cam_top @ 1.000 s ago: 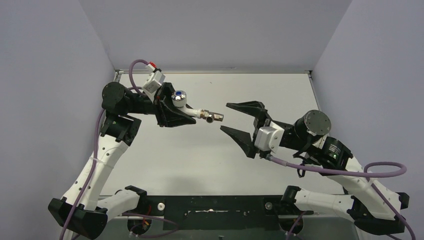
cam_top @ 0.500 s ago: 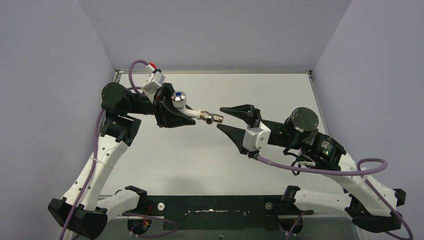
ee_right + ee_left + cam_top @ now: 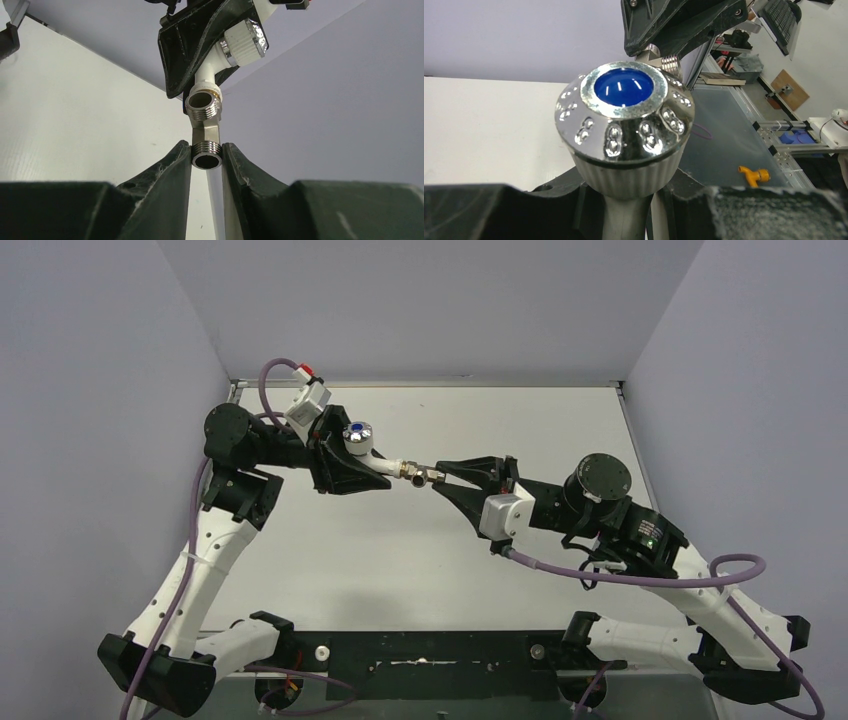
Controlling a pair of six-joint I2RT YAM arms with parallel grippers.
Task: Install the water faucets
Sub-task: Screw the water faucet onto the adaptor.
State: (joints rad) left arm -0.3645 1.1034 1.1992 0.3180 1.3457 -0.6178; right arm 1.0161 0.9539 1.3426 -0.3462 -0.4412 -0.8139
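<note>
Chrome-knobbed white tap body (image 3: 385, 466) hangs at ten o'clock over the table (image 3: 400, 570), clamped in my left gripper (image 3: 362, 458), while my right gripper (image 3: 440, 478) pinches the threaded fitting (image 3: 206, 131) at its four o'clock end.

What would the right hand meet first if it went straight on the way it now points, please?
The right hand is shut on the threaded fitting; straight ahead, it would likely meet the white tap body, held in the left hand, though depth is unclear.
</note>
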